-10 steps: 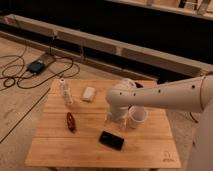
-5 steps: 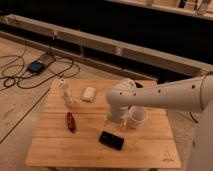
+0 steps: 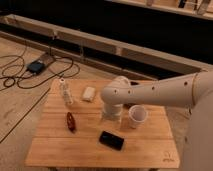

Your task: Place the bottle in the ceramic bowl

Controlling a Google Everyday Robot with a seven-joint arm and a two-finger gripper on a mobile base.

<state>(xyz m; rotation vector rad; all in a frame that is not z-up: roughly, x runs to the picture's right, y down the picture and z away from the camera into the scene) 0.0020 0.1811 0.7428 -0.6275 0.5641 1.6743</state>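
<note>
The small translucent whitish bottle (image 3: 65, 92) with a white cap stands upright at the back left of the wooden table (image 3: 60, 147). The ceramic bowl (image 3: 111, 140) shows as a low, almost black shape at the table's back right, mostly hidden behind my arm. My gripper (image 3: 111, 116) hangs below the white wrist over the middle of the table. It is in front of the bowl, beside the white cup, and well to the right of the bottle. It holds nothing that I can see.
A white cylindrical cup (image 3: 137, 115) stands just right of the gripper. A white rounded block (image 3: 89, 93) lies right of the bottle. A small dark-red oblong object (image 3: 71, 121) lies at front left. Cables and a dark box (image 3: 36, 66) lie on the floor, back left.
</note>
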